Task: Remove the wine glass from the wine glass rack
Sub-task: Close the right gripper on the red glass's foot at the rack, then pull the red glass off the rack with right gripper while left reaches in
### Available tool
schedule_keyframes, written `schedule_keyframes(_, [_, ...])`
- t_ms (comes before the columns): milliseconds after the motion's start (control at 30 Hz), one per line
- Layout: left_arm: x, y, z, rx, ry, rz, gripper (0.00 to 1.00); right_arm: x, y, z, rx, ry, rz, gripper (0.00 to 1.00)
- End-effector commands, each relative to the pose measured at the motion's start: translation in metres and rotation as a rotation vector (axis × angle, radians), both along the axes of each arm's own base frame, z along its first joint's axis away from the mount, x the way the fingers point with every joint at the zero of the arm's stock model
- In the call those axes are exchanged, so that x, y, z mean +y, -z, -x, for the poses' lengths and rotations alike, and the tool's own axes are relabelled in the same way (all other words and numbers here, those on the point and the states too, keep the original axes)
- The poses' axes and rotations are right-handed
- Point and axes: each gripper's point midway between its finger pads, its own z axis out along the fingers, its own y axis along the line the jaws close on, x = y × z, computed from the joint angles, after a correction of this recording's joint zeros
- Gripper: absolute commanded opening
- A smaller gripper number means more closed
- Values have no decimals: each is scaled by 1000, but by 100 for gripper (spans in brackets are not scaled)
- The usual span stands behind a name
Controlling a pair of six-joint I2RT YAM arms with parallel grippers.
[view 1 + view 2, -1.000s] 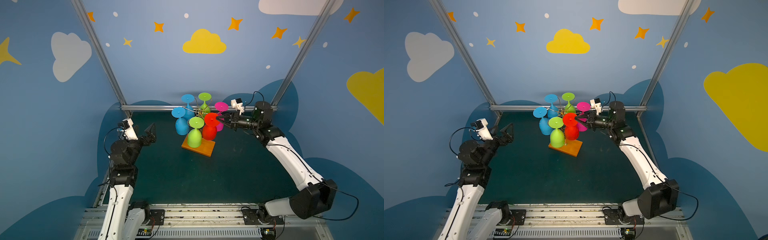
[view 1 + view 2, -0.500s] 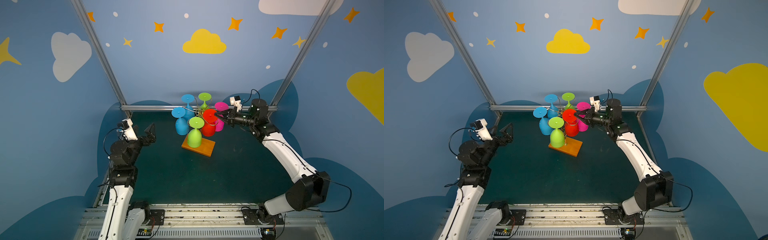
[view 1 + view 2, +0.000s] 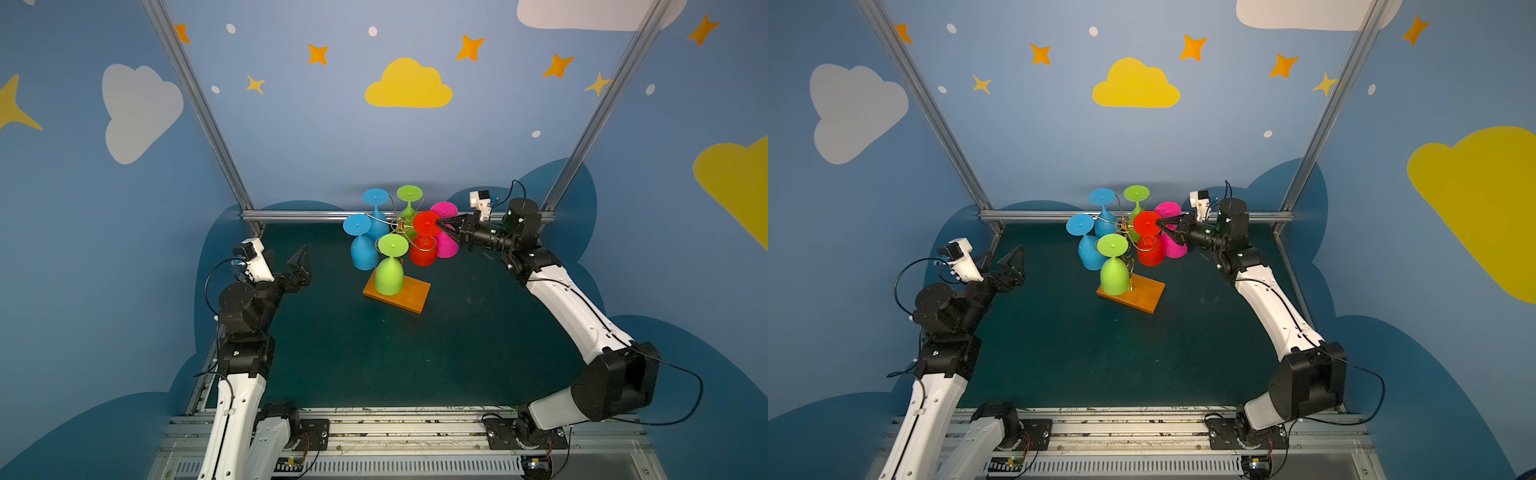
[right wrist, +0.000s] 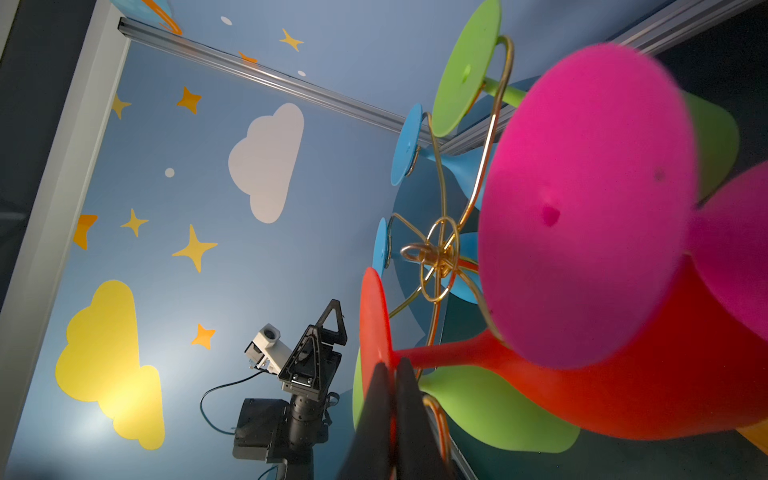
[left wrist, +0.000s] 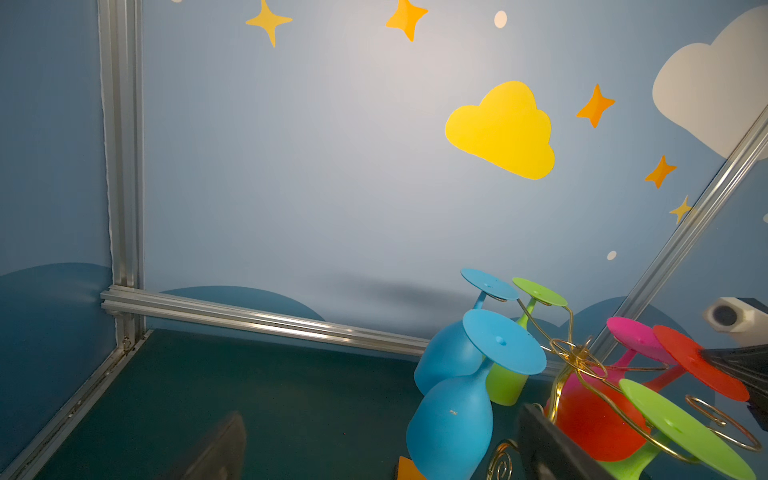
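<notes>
The dark green table (image 3: 415, 353) sits inside blue walls with clouds. The right gripper (image 3: 439, 223) pinches the red wine glass (image 3: 424, 249) by its foot; it hangs bowl-down. The left gripper (image 3: 291, 259) is spread wide, far away.

Left hand (image 3: 291, 266) spread wide; right hand (image 3: 441, 223) clamped.

Around the gold wire wine glass rack (image 3: 400, 226) on its orange-brown base (image 3: 409, 296) hang two blue glasses (image 3: 362, 245), two lime-green (image 3: 390, 270), one red (image 3: 424, 245) and, behind it, seemingly plain magenta (image 3: 448, 245).
</notes>
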Motion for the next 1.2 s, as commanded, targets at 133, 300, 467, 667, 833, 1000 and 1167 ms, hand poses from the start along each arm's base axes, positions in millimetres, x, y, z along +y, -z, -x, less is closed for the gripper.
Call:
schedule_keyframes(133, [3, 0, 2, -8, -15, -13, 100, -21, -5, 9, -25, 47, -11, 0])
schedule_keyframes(300, [-1, 0, -1, -3, 9, -5, 100, -39, 1, 21, -22, 79, -7, 0])
schedule_keyframes(467, [-4, -8, 1, 7, 35, -1, 99, -60, 4, 40, -74, 128, 32, 0])
schedule_keyframes(667, [-31, -38, -1, 28, 216, 84, 93, -81, -9, 71, -219, 164, 126, 0])
schedule_keyframes(833, [-68, -72, -5, 24, 484, 154, 82, -98, -40, 101, -442, 237, 232, 0])
schedule_keyframes(1000, [-115, -102, -3, 50, 803, 173, 68, -103, -81, 122, -641, 255, 292, 0])
schedule_keyframes(1167, [-176, -120, 7, 54, 1046, 90, 61, -91, -115, 131, -772, 184, 269, 0])
